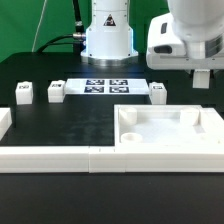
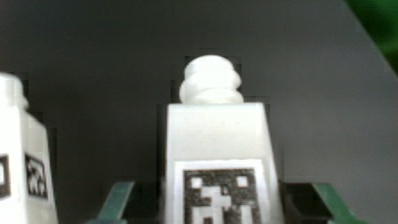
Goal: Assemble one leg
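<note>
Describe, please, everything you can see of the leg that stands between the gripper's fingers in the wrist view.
The leg is a squarish white post, plastic by its look, upright, its base out of frame. A rounded, ribbed stub rises from its top; a black-and-white square tag marks the facing side. The gripper is partly closed; its fingers grip it on each side. Another leg stands apart beside it.

A leg (image 1: 158,93) just beside the marker board (image 1: 105,87), near the large white panel (image 1: 170,150)
</note>
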Robot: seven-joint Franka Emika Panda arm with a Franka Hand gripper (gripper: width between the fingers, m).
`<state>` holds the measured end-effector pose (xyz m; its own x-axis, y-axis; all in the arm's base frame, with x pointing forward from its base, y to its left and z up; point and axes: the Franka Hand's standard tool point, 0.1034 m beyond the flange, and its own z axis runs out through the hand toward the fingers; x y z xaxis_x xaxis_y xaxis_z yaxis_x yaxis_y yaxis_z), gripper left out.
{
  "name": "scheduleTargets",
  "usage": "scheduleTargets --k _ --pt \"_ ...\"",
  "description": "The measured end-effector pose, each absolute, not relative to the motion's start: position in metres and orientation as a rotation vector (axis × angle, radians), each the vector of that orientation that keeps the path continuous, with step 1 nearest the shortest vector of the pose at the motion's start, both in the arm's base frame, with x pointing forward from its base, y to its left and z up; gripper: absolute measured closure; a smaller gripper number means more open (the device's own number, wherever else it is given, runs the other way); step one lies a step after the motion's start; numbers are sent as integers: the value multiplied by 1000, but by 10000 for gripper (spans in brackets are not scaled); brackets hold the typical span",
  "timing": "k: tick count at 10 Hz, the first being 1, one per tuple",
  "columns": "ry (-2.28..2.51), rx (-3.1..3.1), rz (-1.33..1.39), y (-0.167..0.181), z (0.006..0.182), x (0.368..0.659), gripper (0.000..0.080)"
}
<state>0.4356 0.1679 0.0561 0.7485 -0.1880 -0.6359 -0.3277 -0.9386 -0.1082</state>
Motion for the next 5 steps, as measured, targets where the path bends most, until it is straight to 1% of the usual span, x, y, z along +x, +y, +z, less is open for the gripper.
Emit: scheduleTargets --k 1,2,3,5 --pt "353 -2801 825 158 50 444 511" --pt "327 -2861 702 150 57 453 511" --pt "295 -2895 637 145 70 459 511" --pt "234 -2963 437 137 96 480 511"
